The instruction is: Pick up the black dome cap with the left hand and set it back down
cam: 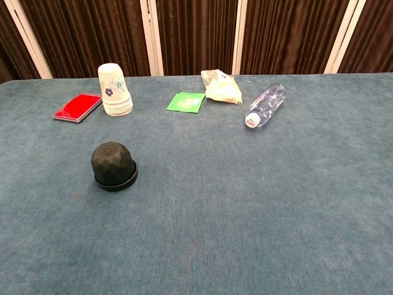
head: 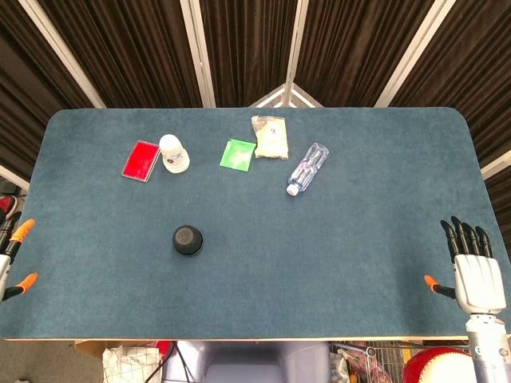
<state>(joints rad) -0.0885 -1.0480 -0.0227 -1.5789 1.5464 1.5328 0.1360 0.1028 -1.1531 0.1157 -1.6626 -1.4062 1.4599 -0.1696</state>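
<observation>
Chest view: one black dome cap [cam: 113, 165], one bottle [cam: 265, 105]; neither hand in view.

No text, brand or number can be read anywhere. The paper cup [cam: 115, 90], far ahead of the left hand [head: 11, 249], carries only a small blue flower print; the bottle [cam: 265, 105] shows a label too blurred to make out.
</observation>
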